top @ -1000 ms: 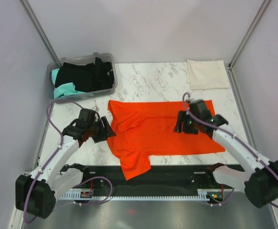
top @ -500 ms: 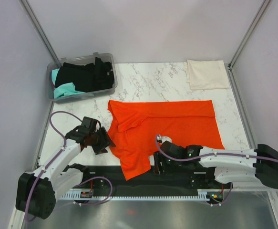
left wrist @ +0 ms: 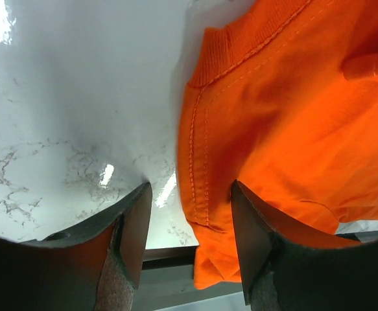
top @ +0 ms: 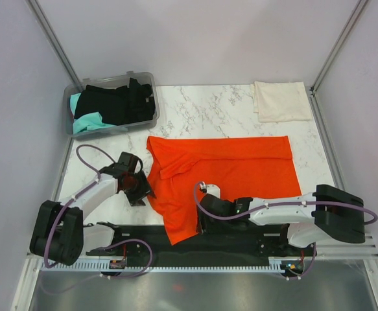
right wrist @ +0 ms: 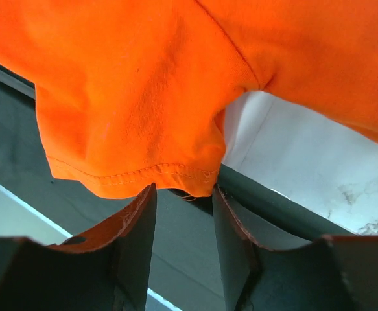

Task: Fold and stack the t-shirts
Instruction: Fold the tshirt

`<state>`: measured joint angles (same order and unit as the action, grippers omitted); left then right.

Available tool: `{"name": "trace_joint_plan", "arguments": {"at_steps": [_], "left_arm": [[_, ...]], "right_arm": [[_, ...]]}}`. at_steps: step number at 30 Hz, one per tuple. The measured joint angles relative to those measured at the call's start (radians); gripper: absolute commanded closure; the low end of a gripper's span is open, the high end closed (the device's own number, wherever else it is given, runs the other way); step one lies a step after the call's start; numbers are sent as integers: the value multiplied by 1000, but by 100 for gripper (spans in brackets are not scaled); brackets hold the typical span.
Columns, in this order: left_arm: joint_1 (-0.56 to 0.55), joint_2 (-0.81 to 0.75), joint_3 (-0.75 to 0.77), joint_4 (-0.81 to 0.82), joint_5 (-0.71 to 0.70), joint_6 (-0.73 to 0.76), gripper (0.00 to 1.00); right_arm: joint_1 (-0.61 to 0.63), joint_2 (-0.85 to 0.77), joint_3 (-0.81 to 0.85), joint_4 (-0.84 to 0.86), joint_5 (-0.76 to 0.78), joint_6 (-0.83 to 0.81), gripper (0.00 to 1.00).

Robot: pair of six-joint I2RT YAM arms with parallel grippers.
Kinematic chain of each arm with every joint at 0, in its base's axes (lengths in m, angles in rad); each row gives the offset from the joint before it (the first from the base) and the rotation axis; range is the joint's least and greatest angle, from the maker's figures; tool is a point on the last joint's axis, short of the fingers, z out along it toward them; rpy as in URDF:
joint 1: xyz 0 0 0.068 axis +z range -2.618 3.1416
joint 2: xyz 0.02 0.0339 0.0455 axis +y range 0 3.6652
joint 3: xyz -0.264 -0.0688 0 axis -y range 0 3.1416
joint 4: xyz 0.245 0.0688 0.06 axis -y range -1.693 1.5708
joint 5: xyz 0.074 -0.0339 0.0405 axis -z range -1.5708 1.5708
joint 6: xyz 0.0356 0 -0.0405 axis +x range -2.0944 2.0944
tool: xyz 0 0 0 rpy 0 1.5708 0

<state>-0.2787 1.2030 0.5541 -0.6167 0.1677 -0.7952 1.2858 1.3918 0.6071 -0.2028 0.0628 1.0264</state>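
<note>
Marble bench (top: pixel 214 107) carries the orange-red t-shirt (top: pixel 240 165). Right gripper (right wrist: pixel 184 194), jaws half apart, should take the sleeve hem (right wrist: pixel 130 175) deeper between them. Left gripper (left wrist: pixel 190 194), jaws wide, straddles the stitched seam (left wrist: pixel 198 162).

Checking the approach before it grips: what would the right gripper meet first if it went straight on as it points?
The right gripper would likely meet the sleeve hem of the orange t-shirt, just beyond its open jaws.

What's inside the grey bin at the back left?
The bin holds black cloth piled across most of it, with teal cloth showing along its left and near-left side. How many garments there are, and anything beneath them, is covered.
</note>
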Motion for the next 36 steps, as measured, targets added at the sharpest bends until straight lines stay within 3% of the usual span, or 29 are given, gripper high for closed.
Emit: {"name": "trace_joint_plan", "arguments": {"at_steps": [3, 9, 15, 16, 17, 23, 24, 27, 28, 30, 31, 35, 36], "left_arm": [[4, 40, 15, 2, -1, 6, 42], [13, 84, 37, -6, 0, 22, 53], [32, 120, 54, -18, -2, 40, 71], [35, 123, 55, -18, -2, 43, 76], [37, 127, 58, -19, -2, 47, 78], [39, 137, 68, -13, -13, 58, 80], [39, 136, 68, -11, -17, 58, 78], [39, 124, 68, -2, -40, 59, 61], [39, 117, 68, 3, -50, 59, 50], [40, 96, 69, 6, -71, 58, 40], [42, 84, 69, 4, -83, 60, 30], [44, -4, 72, -27, -118, 56, 22], [43, -38, 77, -43, -122, 53, 21]], "right_arm": [[0, 1, 1, 3, 11, 8, 52], [0, 28, 1, 3, 34, 10, 56], [-6, 70, 2, -4, 42, 13, 78], [-9, 70, 2, -5, 42, 11, 83], [-15, 70, 2, -4, 41, 6, 98], [-54, 50, 14, -58, 1, -50, 100], [-57, 37, 20, -70, -12, -65, 100], [-67, 21, 68, -96, -74, -109, 95], [-69, 24, 92, -100, -103, -124, 91], [-69, 35, 130, -105, -156, -145, 85], [-69, 37, 140, -106, -178, -151, 81], [-74, 10, 143, -153, -225, -154, 49], [-77, -8, 143, -169, -228, -154, 47]]}}
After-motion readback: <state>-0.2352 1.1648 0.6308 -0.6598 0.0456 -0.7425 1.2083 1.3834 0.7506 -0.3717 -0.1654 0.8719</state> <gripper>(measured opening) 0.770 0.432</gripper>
